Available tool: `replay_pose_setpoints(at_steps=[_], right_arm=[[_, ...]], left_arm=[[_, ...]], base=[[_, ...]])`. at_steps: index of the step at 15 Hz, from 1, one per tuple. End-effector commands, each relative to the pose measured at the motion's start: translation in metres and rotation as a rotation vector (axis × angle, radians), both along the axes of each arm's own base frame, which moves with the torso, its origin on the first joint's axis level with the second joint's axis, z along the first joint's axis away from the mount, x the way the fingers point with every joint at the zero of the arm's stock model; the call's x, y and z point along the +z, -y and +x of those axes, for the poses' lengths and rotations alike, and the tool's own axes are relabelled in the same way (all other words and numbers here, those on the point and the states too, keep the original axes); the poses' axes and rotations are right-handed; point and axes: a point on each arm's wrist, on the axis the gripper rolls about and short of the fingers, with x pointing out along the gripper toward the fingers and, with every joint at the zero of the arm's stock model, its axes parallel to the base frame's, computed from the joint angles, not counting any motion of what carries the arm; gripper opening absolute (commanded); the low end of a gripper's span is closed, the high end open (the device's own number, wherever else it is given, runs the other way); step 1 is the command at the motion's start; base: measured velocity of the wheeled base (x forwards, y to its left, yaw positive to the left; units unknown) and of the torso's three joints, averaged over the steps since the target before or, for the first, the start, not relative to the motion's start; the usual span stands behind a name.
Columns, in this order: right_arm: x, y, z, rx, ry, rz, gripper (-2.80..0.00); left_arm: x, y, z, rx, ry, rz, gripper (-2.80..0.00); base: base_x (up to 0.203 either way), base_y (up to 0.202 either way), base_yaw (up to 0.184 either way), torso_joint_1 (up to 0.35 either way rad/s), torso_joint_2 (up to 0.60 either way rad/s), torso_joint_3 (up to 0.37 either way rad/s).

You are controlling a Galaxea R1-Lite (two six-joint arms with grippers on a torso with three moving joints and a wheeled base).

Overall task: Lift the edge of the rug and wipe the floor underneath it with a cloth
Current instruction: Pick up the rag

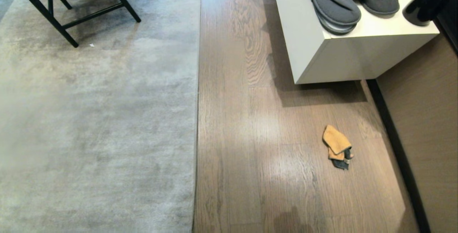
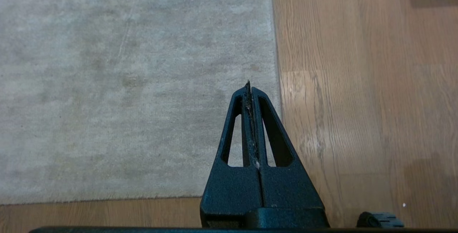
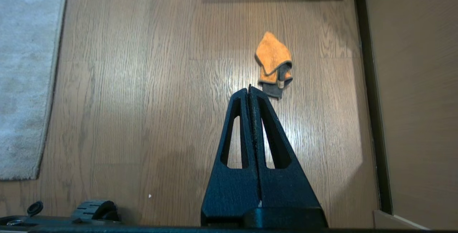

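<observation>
Rug (image 1: pixel 96 125) fills the left of the head view, its edge (image 1: pixel 197 118) running straight up the picture and lying flat on the floor (image 1: pixel 257 175). The cloth (image 1: pixel 337 146) sits crumpled on the planks well right of that edge, nearer the dark skirting (image 1: pixel 397 143) and below the corner of a white cabinet (image 1: pixel 357 54) that carries slippers (image 1: pixel 331 4). Neither arm shows here. A likely slip is a grab that catches only a loose fold, so the cloth drags or drops on the way to the rug.

In the left wrist view the left gripper (image 2: pixel 249 84) hangs above the rug just inside the edge (image 2: pixel 276 64), fingers pressed together, holding nothing. With the border so thin and flat, closed tips could skate over the pile or pinch nap alone, and the rug would not lift.

In the right wrist view the right gripper (image 3: pixel 249 87) hovers over bare floor with the cloth (image 3: pixel 273 64) close beyond its tips, fingers likewise pressed together and empty. Coming down closed would only shove the cloth toward the wall (image 3: pixel 415 100); they must spread first
</observation>
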Motion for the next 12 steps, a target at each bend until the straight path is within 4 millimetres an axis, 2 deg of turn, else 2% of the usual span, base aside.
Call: replay_pose_setpoints(at_steps=[1,12], right_arm=[[0.0000,0.0000,0.0001,0.001,-0.002,-0.001,-2.80],[0.0000,0.0000,0.0001,0.001,-0.002,-0.001,-2.80]], left_arm=[[0.0003,0.0000,-0.0001,0.000,0.001,0.000,-2.80],[0.0002,0.0000,-0.0001,0.000,0.000,0.000,-2.80]], base=[[0.000,0.000,0.000,0.003,0.00,-0.189],[0.000,0.000,0.000,0.003,0.00,-0.199]])
